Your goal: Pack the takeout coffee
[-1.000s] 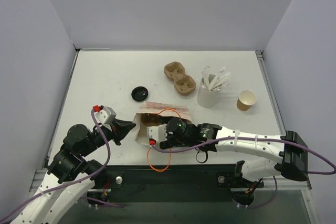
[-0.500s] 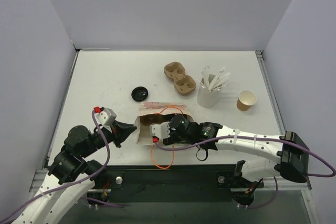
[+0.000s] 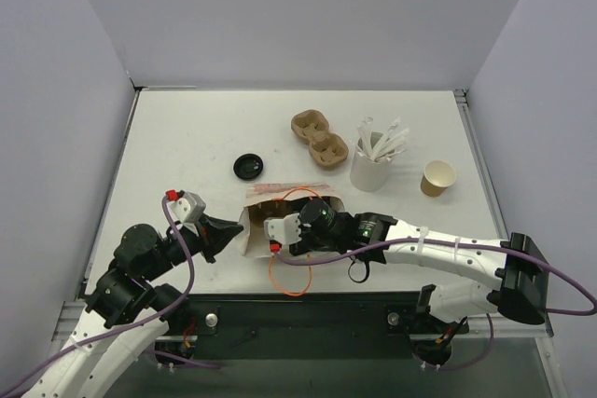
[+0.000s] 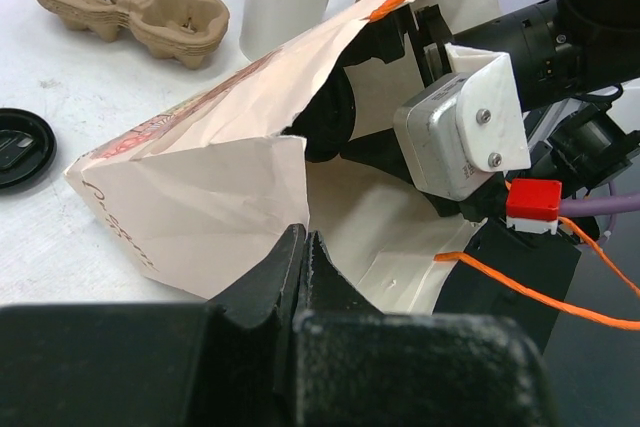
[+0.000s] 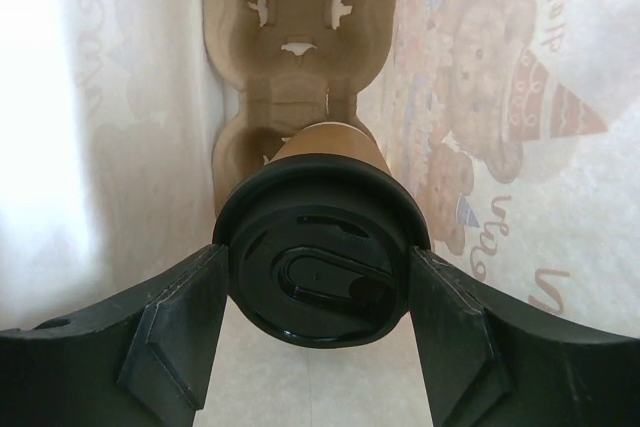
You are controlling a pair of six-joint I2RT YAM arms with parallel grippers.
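A white printed paper bag (image 3: 250, 235) stands upright near the front edge, its mouth facing up. My left gripper (image 3: 233, 227) is shut on the bag's edge (image 4: 250, 187), its jaws (image 4: 303, 239) pinched together. My right gripper (image 5: 320, 272) is inside the bag, hidden in the top view behind its wrist (image 3: 317, 221). Its fingers (image 5: 180, 317) touch both sides of the black lid (image 5: 320, 237) of a kraft-brown cup (image 5: 325, 139). That cup sits in a brown moulded carrier (image 5: 300, 57) inside the bag. An open, lidless kraft cup (image 3: 437, 177) stands on the table at the right.
A stack of brown carriers (image 3: 319, 138) sits behind the bag. A white cup of sticks (image 3: 370, 167) stands beside the open kraft cup. A loose black lid (image 3: 247, 166) lies left of the bag's top. An orange cable (image 3: 289, 281) loops over the front edge.
My right wrist has shifted slightly back and left. The orange cable loop moved with it. The left gripper and the bag hold steady.
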